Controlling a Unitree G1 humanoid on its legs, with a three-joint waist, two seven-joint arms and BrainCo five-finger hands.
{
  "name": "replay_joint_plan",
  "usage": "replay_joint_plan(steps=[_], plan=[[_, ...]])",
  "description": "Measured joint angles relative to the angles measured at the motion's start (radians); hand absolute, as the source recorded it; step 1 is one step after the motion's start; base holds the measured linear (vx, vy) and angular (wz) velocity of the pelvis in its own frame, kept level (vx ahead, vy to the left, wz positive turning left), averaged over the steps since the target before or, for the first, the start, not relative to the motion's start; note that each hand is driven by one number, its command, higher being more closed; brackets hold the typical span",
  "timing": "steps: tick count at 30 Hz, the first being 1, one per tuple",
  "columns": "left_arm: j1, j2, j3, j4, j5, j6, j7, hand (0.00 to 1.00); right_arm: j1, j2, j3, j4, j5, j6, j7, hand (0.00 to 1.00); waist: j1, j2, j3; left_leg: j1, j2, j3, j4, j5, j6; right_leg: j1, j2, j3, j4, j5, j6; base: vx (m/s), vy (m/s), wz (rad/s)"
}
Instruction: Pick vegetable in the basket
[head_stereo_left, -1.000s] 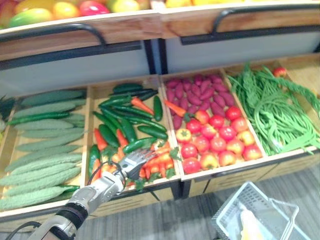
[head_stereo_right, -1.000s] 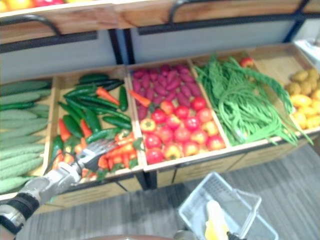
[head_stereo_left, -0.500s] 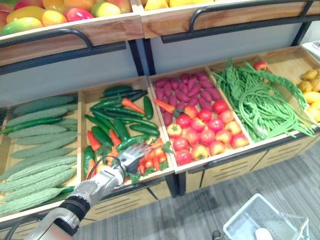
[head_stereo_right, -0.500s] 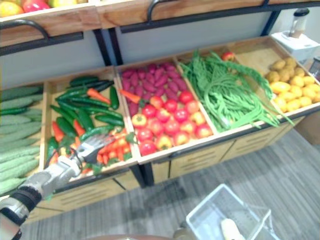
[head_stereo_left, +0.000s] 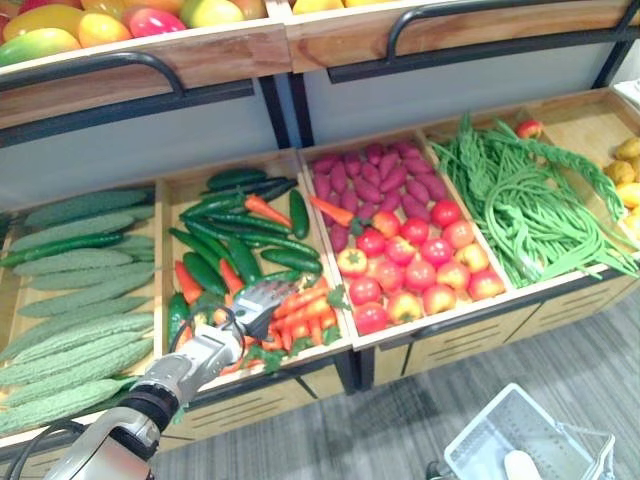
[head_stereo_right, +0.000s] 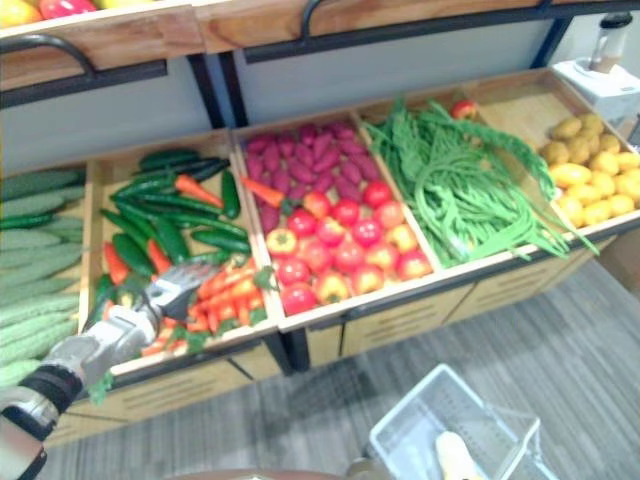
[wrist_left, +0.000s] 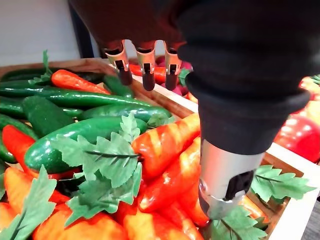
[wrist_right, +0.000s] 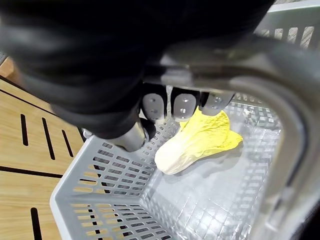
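My left hand hovers open, fingers straight, low over a heap of orange carrots with green leaves in the second crate. In the left wrist view its fingertips point toward green cucumbers, and carrots lie just under the palm, untouched. A grey plastic basket hangs at the lower right. My right hand is curled round the basket's handle. A pale yellow cabbage lies inside the basket.
Wooden crates hold bitter gourds, red and yellow tomatoes, purple sweet potatoes, long green beans and potatoes. An upper shelf with fruit overhangs the back. Grey floor lies in front.
The camera has shifted, so the whole scene sits differently. My left hand has crept a little farther in over the carrots, and the basket sits lower in view.
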Motion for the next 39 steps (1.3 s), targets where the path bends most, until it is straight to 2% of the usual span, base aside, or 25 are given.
replay_joint_plan(steps=[11, 16, 20, 28, 39], plan=[[-0.003, -0.028, 0.013, 0.024, 0.000, 0.008, 0.000, 0.00, -0.001, 0.001, 0.018, -0.002, 0.000, 0.000, 0.000, 1.00, 0.002, -0.014, 0.009, 0.001, 0.002, 0.006, 0.000, -0.004, -0.003, -0.006, 0.001, 0.004, -0.008, 0.001, -0.001, -0.02, -0.003, -0.02], [-0.023, -0.062, 0.057, 0.071, -0.002, 0.042, 0.000, 0.00, -0.006, 0.003, 0.027, -0.007, 0.000, 0.000, 0.000, 1.00, 0.003, -0.018, 0.017, -0.017, 0.005, 0.026, 0.000, -0.006, -0.006, -0.031, 0.005, 0.019, -0.005, 0.002, -0.001, 0.02, -0.009, -0.10], [-0.050, -0.078, 0.100, 0.116, -0.005, 0.066, 0.000, 0.00, -0.011, 0.004, 0.050, -0.015, 0.000, 0.000, -0.001, 1.00, 0.000, -0.016, 0.019, -0.032, 0.009, 0.041, 0.003, -0.006, -0.007, -0.059, 0.012, 0.036, -0.004, 0.008, -0.003, 0.05, -0.017, -0.12], [-0.110, -0.106, 0.177, 0.117, -0.022, 0.102, 0.012, 0.00, -0.030, 0.002, 0.098, -0.073, 0.001, -0.005, -0.016, 1.00, 0.000, -0.002, 0.065, -0.049, 0.010, 0.075, 0.006, -0.006, -0.007, -0.104, 0.016, 0.068, 0.011, 0.008, -0.004, 0.03, -0.012, -0.12], [-0.111, -0.132, 0.194, 0.117, -0.060, 0.103, 0.012, 0.00, -0.031, 0.002, 0.136, -0.115, 0.001, -0.008, -0.023, 1.00, 0.004, -0.002, 0.083, -0.050, 0.010, 0.103, 0.005, -0.007, -0.009, -0.127, 0.016, 0.085, 0.028, 0.009, -0.004, -0.01, -0.002, -0.04]])
